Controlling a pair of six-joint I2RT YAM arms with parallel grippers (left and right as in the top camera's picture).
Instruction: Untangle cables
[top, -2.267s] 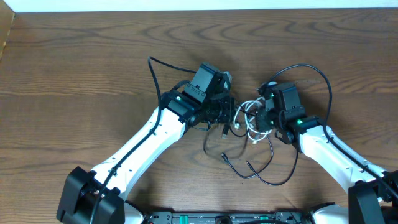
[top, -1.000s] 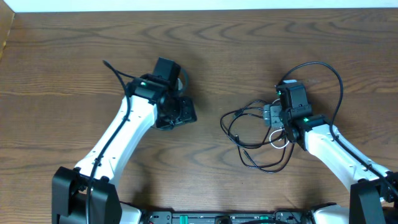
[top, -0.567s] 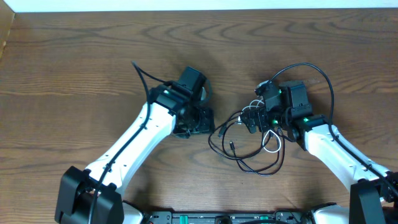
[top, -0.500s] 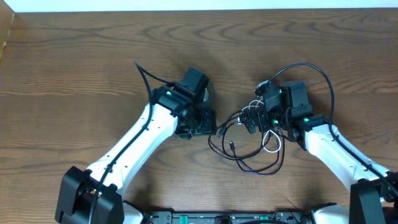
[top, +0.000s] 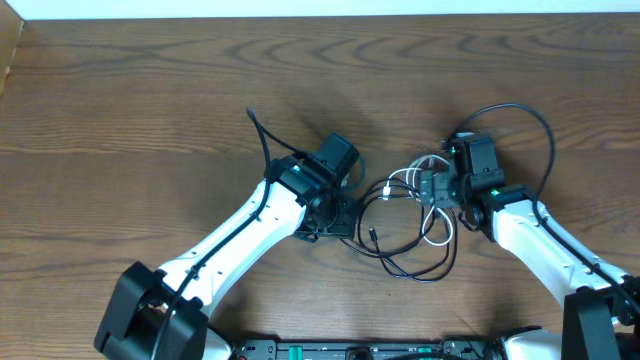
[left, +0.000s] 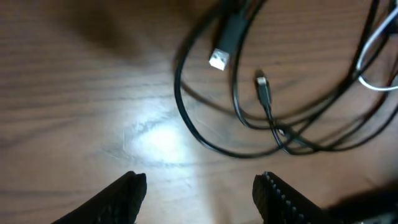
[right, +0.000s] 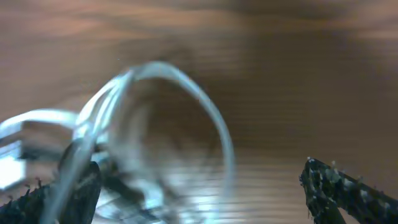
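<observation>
The cables lie in a loose tangle at mid-table. Thin black loops (top: 415, 279) spread toward the front, and a white cable (top: 403, 180) runs from the pile's top to the right gripper (top: 430, 188). That gripper is wide open in the right wrist view (right: 199, 180), with a blurred white loop (right: 186, 87) arching between its fingers. My left gripper (top: 340, 215) sits at the pile's left edge. It is open and empty (left: 202, 186). Ahead of it black cables (left: 205, 140) cross, one ending in a white-tipped plug (left: 219, 58) and another in a small plug (left: 263, 87).
Thicker black wires (top: 258, 130) arc off the arms, one behind the right wrist (top: 535, 120) and one behind the left wrist. Brown wooden table (top: 120, 120) runs back to a white strip at the far edge (top: 300, 8).
The left arm has swung right, from well left of the cables up to the pile's edge. The right gripper shifted slightly right and the white cable now stretches out to its left.
</observation>
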